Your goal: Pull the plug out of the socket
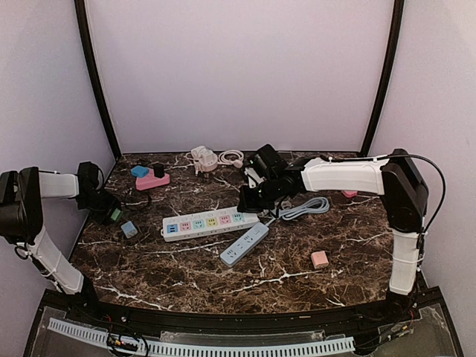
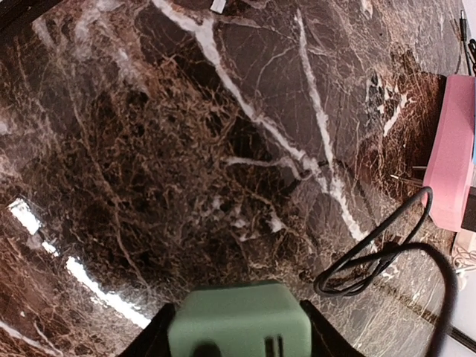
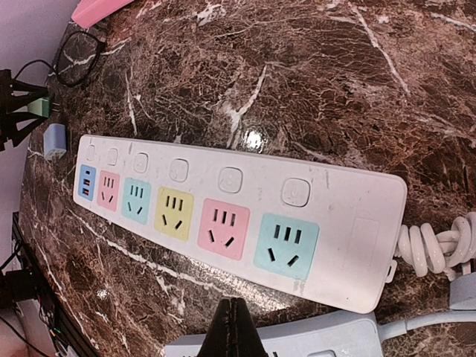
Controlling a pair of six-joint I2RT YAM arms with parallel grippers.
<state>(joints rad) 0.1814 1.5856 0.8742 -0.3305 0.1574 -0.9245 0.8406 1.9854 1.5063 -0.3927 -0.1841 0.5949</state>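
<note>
My left gripper (image 1: 110,210) is half open around a green plug (image 1: 116,216) at the table's left edge, apart from any socket. In the left wrist view the green plug (image 2: 238,321) fills the space between my dark fingers (image 2: 149,343) above bare marble. The white power strip (image 1: 210,222) with coloured sockets lies mid-table; every socket on it (image 3: 238,216) is empty. My right gripper (image 1: 249,199) hovers over the strip's right end, and its fingertips (image 3: 233,320) are pressed together and empty.
A grey-blue power strip (image 1: 244,244) lies in front of the white one. A small blue adapter (image 1: 129,229) sits near the left gripper. A pink box (image 1: 152,181) and a black cable loop (image 2: 379,256) lie at back left. A pink cube (image 1: 320,259) sits at front right.
</note>
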